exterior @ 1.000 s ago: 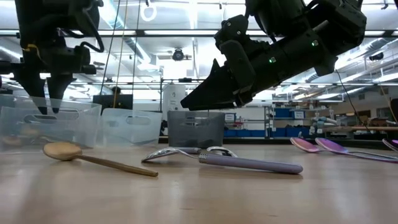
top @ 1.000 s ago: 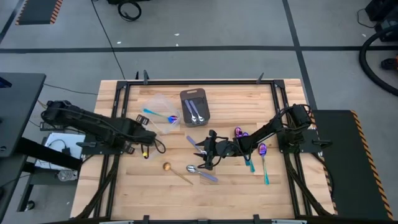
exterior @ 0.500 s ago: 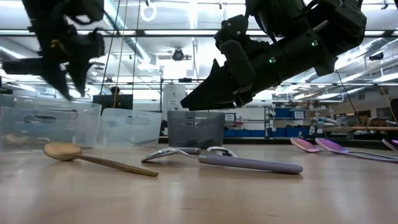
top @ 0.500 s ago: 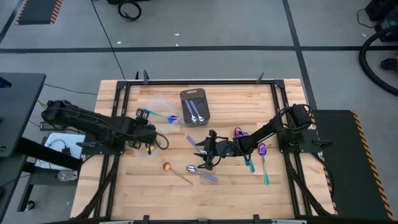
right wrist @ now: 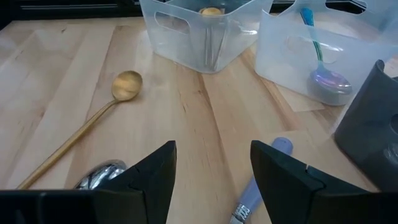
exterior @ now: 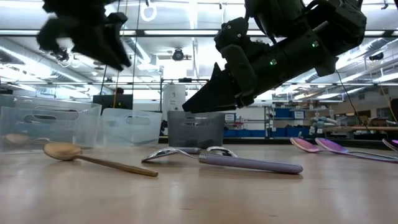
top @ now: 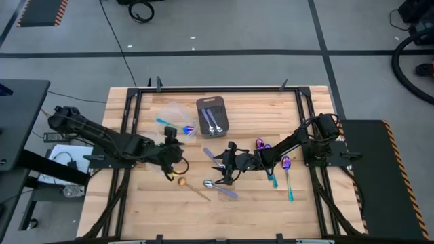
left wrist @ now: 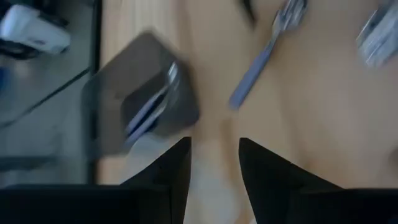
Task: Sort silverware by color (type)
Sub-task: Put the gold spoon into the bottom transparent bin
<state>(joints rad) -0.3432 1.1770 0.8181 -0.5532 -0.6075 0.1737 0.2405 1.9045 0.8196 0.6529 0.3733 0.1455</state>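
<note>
My left gripper (top: 178,154) (left wrist: 214,168) hangs open and empty above the table, just far of the loose gold spoon (top: 183,181) (exterior: 62,150). My right gripper (top: 221,169) (right wrist: 212,174) hovers open over a silver spoon with a lavender handle (top: 220,188) (exterior: 249,163). Both spoons lie flat on the wood. A second lavender-handled piece (top: 210,154) lies nearby. Iridescent purple spoons with teal handles (top: 285,164) (exterior: 336,146) lie under the right arm. One more iridescent spoon (right wrist: 326,76) sits in a clear tub, and a gold one (right wrist: 211,11) in another.
The dark grey tray (top: 213,116) at the far middle holds silver spoons. Two clear tubs (top: 171,120) (exterior: 50,124) stand to its left. Bare wood lies along the near edge and at the near left.
My left gripper has swung away from the clear tubs toward the table's right, rising and turning as it went, and now hangs close to the gold spoon. The right arm and all spoons on the table have kept still.
</note>
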